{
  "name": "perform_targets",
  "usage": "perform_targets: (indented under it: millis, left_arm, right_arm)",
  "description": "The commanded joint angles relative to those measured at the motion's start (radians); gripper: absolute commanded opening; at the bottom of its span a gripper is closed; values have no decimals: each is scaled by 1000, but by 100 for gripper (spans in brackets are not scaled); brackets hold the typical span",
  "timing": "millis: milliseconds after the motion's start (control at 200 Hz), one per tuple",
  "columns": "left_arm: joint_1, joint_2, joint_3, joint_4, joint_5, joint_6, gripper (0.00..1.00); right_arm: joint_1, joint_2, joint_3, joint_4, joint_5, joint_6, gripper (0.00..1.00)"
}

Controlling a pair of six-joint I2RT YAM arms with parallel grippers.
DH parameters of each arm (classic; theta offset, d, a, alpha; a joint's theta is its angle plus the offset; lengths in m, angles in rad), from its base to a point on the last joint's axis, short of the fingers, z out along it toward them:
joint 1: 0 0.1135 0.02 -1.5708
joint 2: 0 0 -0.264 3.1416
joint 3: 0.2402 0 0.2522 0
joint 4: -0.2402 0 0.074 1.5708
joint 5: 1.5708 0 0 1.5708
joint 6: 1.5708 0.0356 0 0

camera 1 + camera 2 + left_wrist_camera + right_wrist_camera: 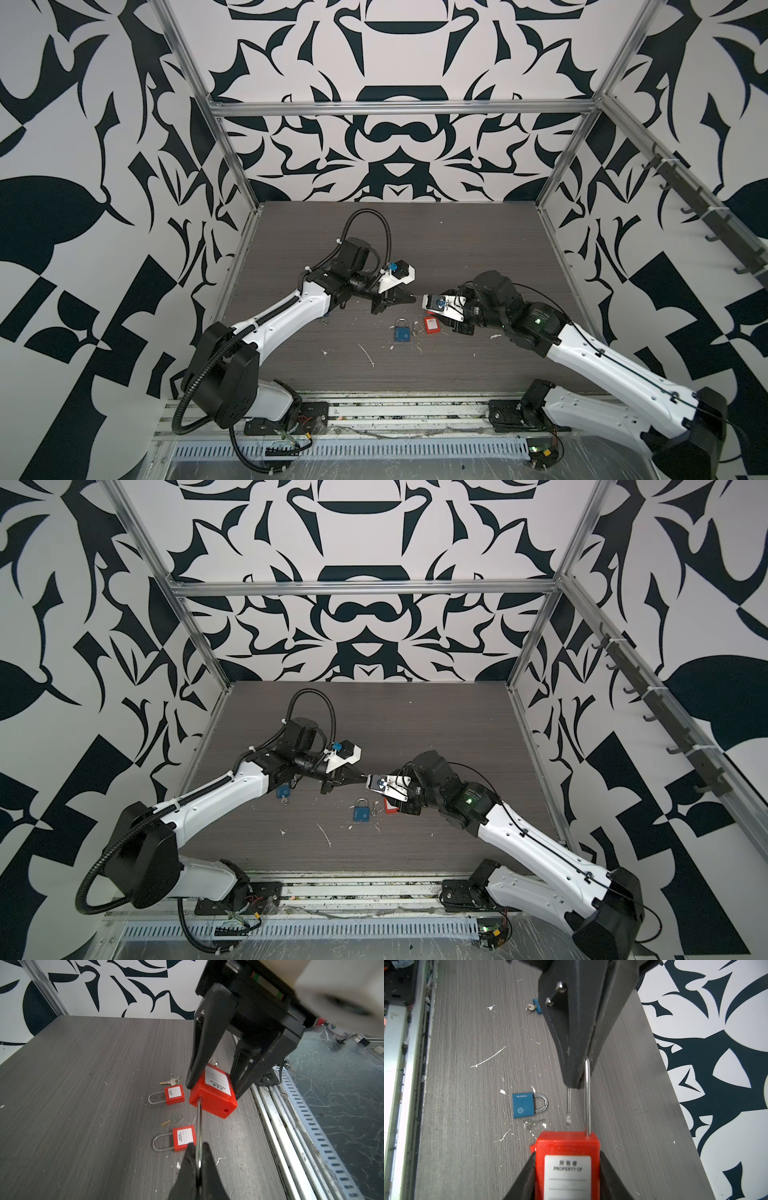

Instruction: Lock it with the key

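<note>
As the table [457, 249] carries the rest, the right claw [214, 1091] and left claw [198, 1147] share one red padlock [568, 1145] above it.
The right claw clamps its body; the left, pressed together, pinches the shackle [587, 1095], whose long axis runs claw to claw, free leg [568, 1109] out of the body. Lying below: two more red padlocks [174, 1094], two blue padlocks [522, 1105], four keys [171, 1081], none held.

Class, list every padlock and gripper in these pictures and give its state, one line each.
Held red padlock: unlocked, one leg of its shackle out of the body.
Left gripper: shut on the shackle.
Right gripper: shut on the held red padlock's body.
Blue padlock: shackle closed, lying on the table.
Other red padlocks: shackles closed, lying on the table.
</note>
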Motion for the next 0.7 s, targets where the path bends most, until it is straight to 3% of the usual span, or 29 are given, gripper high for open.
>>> perform_targets:
  millis: [0,50,160,230,390,550,695]
  left_arm:
    - [-6,15,9,8,42,-15,0]
    - [-10,16,9,8,39,-17,0]
    - [-17,2,-9,35,32,-36,0]
    - [-19,-13,-28,63,31,-52,0]
    - [-30,-45,-64,99,23,-63,0]
    - [-43,-76,-108,133,25,-60,0]
    - [-53,-97,-132,143,19,-55,0]
  right_arm:
    - [1,-24,4,34,7,-10,35]
    - [0,-24,6,26,13,1,44]
    - [-3,-11,48,-72,-20,22,80]
    - [-9,-7,67,-117,-40,35,90]
    - [-40,-8,94,-185,-58,14,88]
    - [-72,13,122,-213,-55,-9,70]
    - [-74,42,148,-249,-125,-14,60]
